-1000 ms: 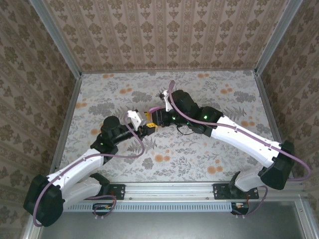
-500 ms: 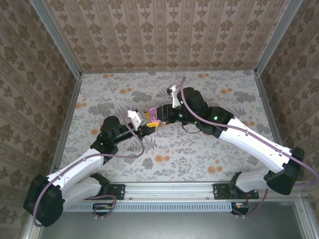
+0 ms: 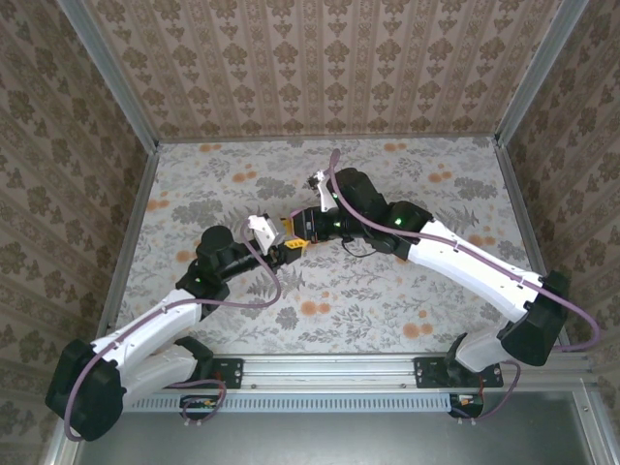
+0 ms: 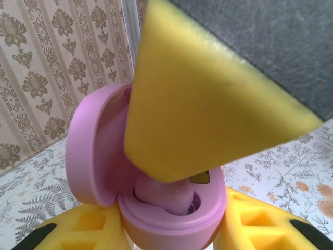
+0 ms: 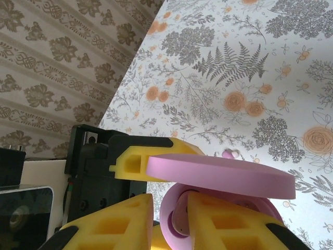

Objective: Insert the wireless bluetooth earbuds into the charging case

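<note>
Right arm (image 3: 465,262) at the case; we judge earbud (image 4: 166,197) light, slick, best pinched sidewise; right jaws together, left jaws clamping case (image 4: 171,225).

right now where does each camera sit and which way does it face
Top external: above, behind the bases, facing down at the table; both arms, left gripper beside right gripper.
Left wrist: on the left arm, facing its fingers clamping the charging case.
Right wrist: on the right arm, facing the table over its fingers.
Both wrists share the charging case.
</note>
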